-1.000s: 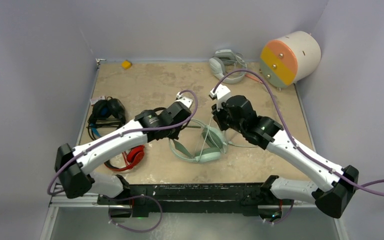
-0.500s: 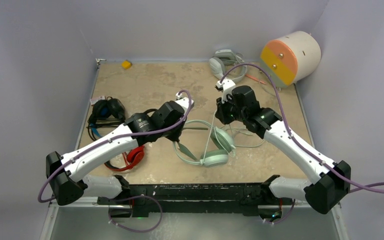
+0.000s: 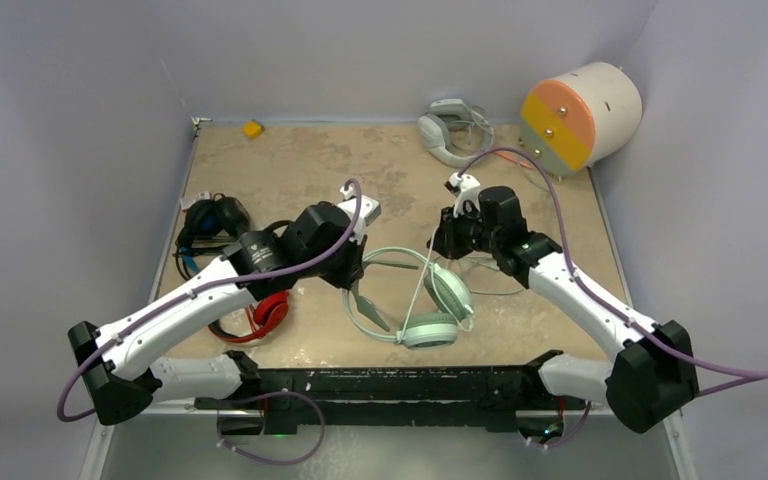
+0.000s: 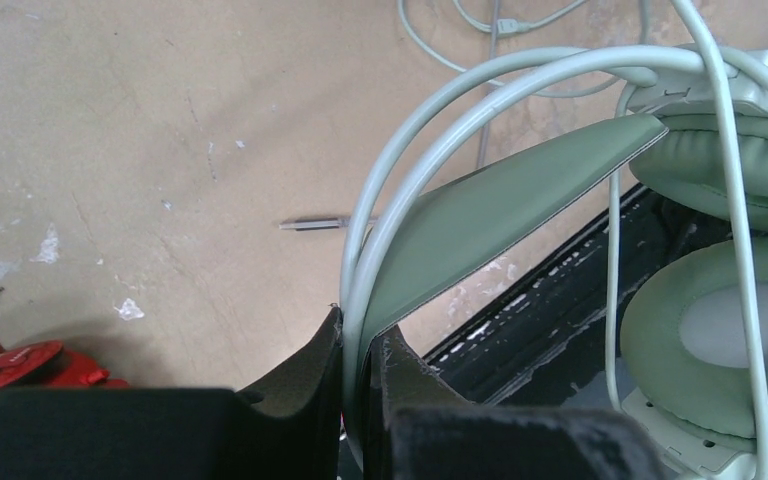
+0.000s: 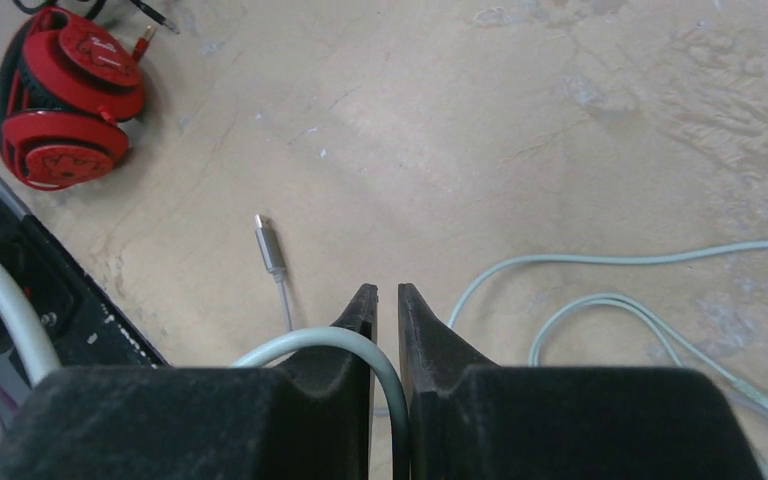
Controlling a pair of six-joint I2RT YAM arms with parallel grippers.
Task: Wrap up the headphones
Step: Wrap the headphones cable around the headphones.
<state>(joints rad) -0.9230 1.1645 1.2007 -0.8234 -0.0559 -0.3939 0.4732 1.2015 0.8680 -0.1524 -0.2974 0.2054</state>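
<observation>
Since 1 s ago my wrists have drawn apart and the mint headset (image 3: 430,300) has risen. My left gripper (image 4: 362,335) is clamped on its headband (image 4: 480,215). My right gripper (image 5: 387,300) pinches its cable (image 5: 310,335), the rest lying loose at right. Red headset (image 3: 265,312) and blue-cupped headset (image 3: 210,225) wait at left. My judgement: 0 of 3 wrapped.

One headset (image 3: 448,292) is held centre-front above the bench (image 3: 300,170), a second (image 3: 270,312) lies left of it, a third (image 3: 210,220) behind that, a fourth (image 3: 447,130) at the far edge.
</observation>
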